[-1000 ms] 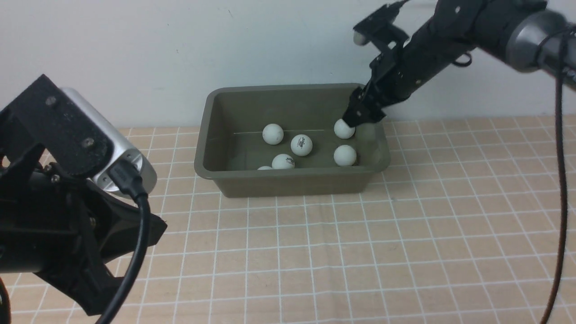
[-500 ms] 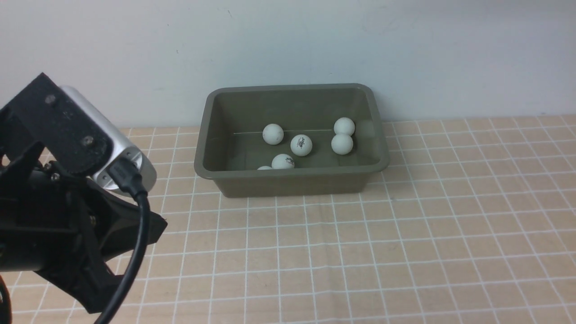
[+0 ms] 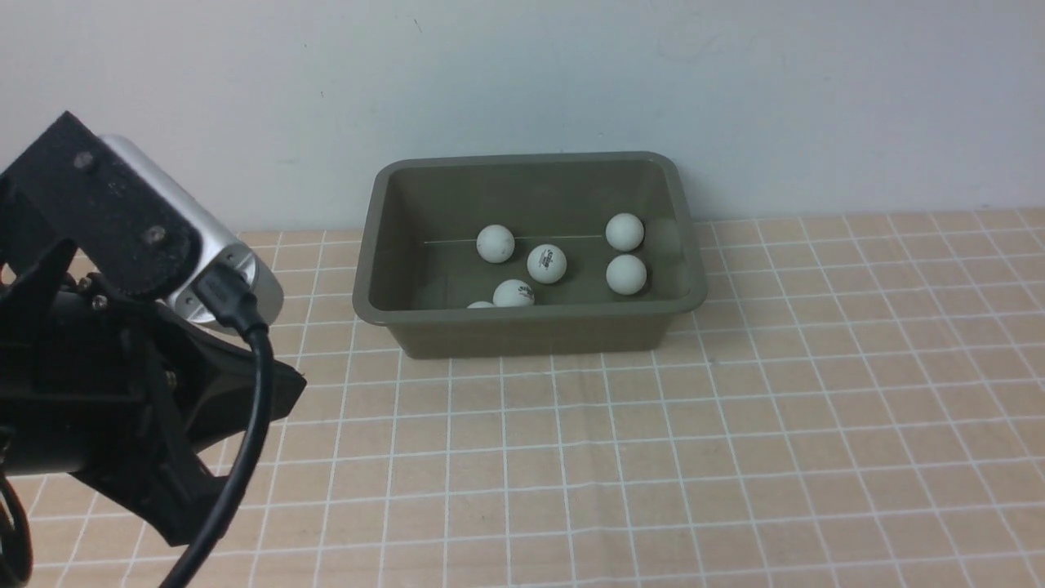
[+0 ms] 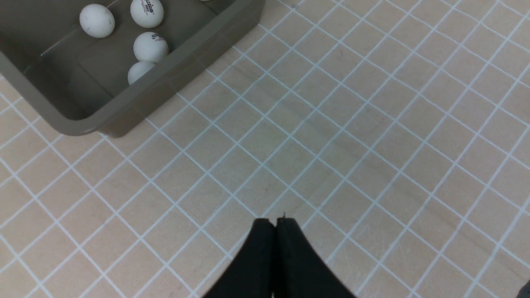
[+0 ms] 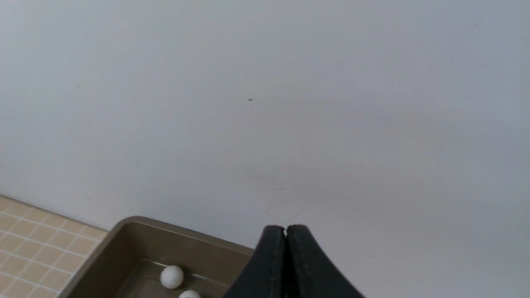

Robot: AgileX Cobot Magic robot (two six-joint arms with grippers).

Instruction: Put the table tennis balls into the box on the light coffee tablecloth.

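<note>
While 6 table tennis balls [image 3: 547, 264] lie inside the box [image 3: 531, 335] on the light coffee tablecloth [image 3: 735, 425], the left claw [image 4: 275, 221] and right claw [image 5: 285, 228] are both closed, empty.

The right gripper [image 5: 285, 228] is withdrawing out of front view, jaws closing; 1 table tennis ball [image 3: 626, 274] is rolling off its neighbour [image 3: 624, 232].

plain off-white wall [image 3: 735, 90], faintly speckled, at the back
</note>
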